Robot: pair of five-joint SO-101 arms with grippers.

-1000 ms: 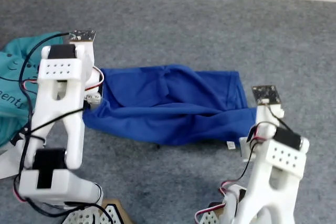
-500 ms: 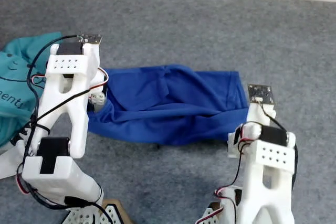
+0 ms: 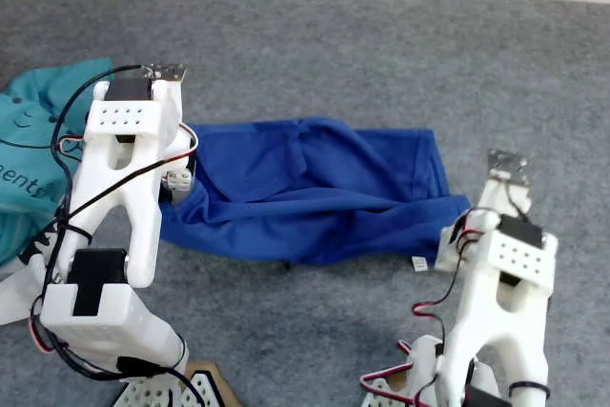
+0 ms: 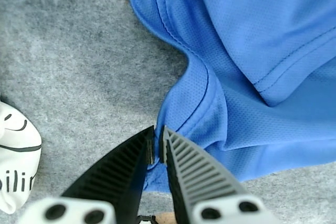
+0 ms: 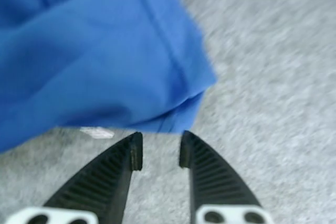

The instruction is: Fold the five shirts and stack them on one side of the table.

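Currently your left gripper (image 4: 157,150) pinches hem of blue shirt (image 3: 315,188) at end nearest left arm, jaws nearly together on cloth. Your right gripper (image 5: 160,156) sits just off shirt's opposite corner, jaws narrowly apart, nothing between, above grey table (image 3: 381,45). Blue shirt lies rumpled mid-table; teal shirt (image 3: 29,159) beside left arm.

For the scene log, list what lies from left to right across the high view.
teal shirt → left arm, at the blue shirt's left end → blue shirt, spread on the grey table → right arm, at the shirt's right corner
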